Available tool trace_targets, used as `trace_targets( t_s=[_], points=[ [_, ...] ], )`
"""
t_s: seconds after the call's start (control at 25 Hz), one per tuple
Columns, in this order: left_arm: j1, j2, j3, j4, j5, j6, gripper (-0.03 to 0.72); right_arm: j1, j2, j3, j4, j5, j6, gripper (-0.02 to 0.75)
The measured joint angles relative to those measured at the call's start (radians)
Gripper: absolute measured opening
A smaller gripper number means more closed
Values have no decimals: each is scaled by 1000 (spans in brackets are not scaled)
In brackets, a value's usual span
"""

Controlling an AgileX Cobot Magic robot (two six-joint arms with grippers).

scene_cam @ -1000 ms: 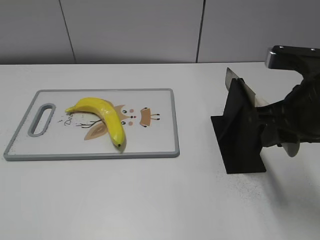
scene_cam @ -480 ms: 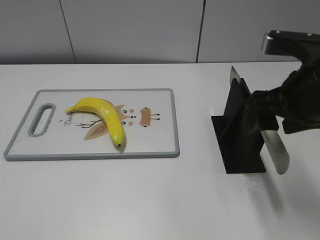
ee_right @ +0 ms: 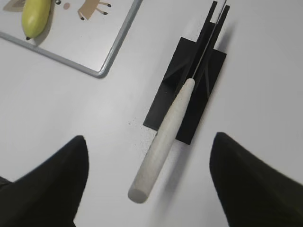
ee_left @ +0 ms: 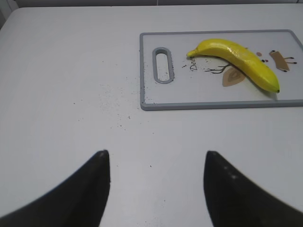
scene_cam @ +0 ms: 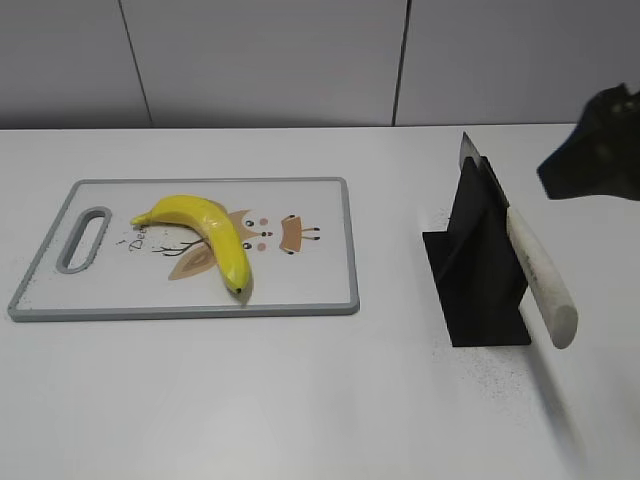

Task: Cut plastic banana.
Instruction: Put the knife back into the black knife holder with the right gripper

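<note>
The yellow plastic banana (scene_cam: 205, 233) lies whole on the grey-rimmed cutting board (scene_cam: 330, 300), left of the middle. It also shows in the left wrist view (ee_left: 239, 61) and partly in the right wrist view (ee_right: 35, 14). A knife with a pale round handle (scene_cam: 540, 275) sits in a black stand (scene_cam: 478, 270); the right wrist view shows the handle (ee_right: 163, 142) sticking out toward me. My right gripper (ee_right: 147, 182) is open and empty above the handle. My left gripper (ee_left: 156, 165) is open and empty over bare table, well short of the board.
The white table carries only the board (ee_left: 218, 103) and the black knife stand (ee_right: 189, 90). Small dark specks lie on the table near the board's handle hole (ee_left: 162, 65). A grey panelled wall runs behind the table.
My right gripper was round the knife handle a second ago. It has opened and pulled up and to the right, off the handle. The knife stays in the stand. Banana and board have not moved.
</note>
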Motion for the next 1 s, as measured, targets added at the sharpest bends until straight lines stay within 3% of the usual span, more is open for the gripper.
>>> trace_targets(
  t_s=[0.16,0.56,1.0],
  points=[
    [0,0,0,0,0,0,623,0,-160,47,1,43,-81,597],
    [0,0,0,0,0,0,612,0,-586,366,1,60,-95,594],
    [0,0,0,0,0,0,588,0,-932,477,8,162,-95,592]
  ],
)
